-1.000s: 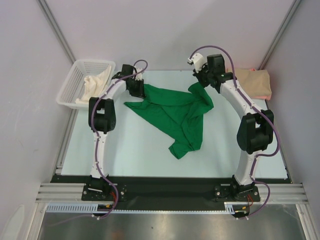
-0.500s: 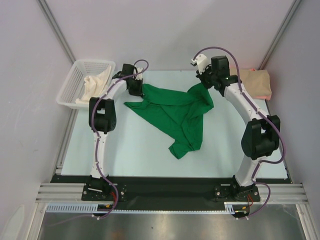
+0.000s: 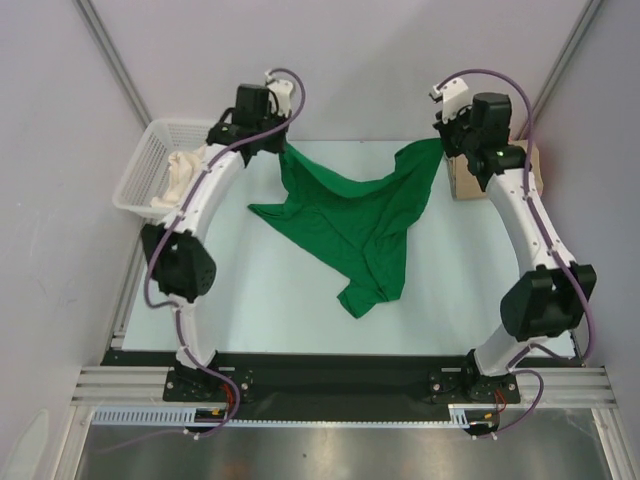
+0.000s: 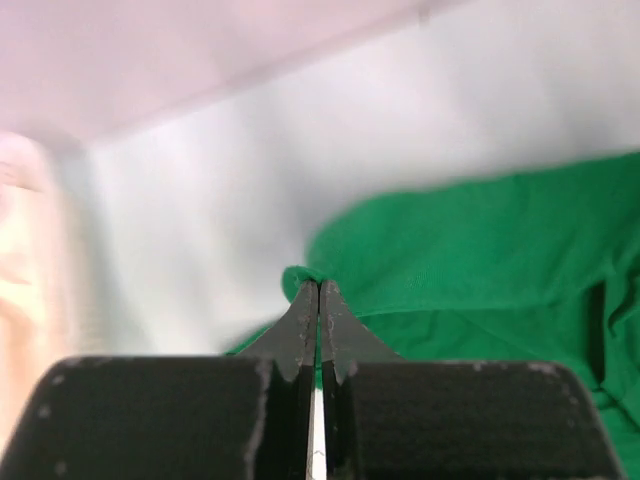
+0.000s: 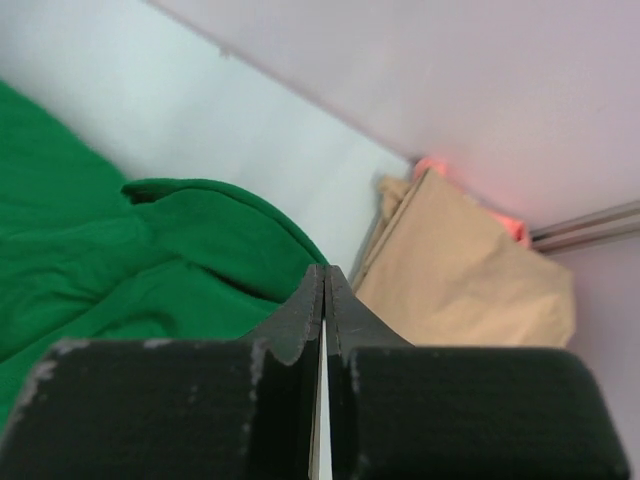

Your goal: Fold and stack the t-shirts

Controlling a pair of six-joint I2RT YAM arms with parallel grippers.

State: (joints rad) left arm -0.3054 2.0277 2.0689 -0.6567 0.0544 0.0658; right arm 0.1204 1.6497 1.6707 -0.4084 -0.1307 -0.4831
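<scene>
The bright green t-shirt (image 3: 350,225) hangs stretched between my two grippers at the far side of the table, its lower part crumpled on the surface. My left gripper (image 3: 281,148) is shut on its left corner, seen as green cloth (image 4: 480,260) at the tips in the left wrist view. My right gripper (image 3: 441,143) is shut on its right corner, with green fabric (image 5: 180,250) beside the tips in the right wrist view. A folded tan t-shirt (image 3: 462,178) lies at the far right, mostly behind my right arm; it also shows in the right wrist view (image 5: 470,270), with a pink edge (image 5: 505,225).
A white mesh basket (image 3: 140,180) holding cream cloth (image 3: 185,170) stands at the far left. Pale walls close in behind and on both sides. The black mounting rail (image 3: 330,375) runs along the near edge.
Both grippers have risen and moved apart, lifting the green t-shirt's two top corners off the table and stretching its upper edge. The right arm now covers most of the tan t-shirt.
</scene>
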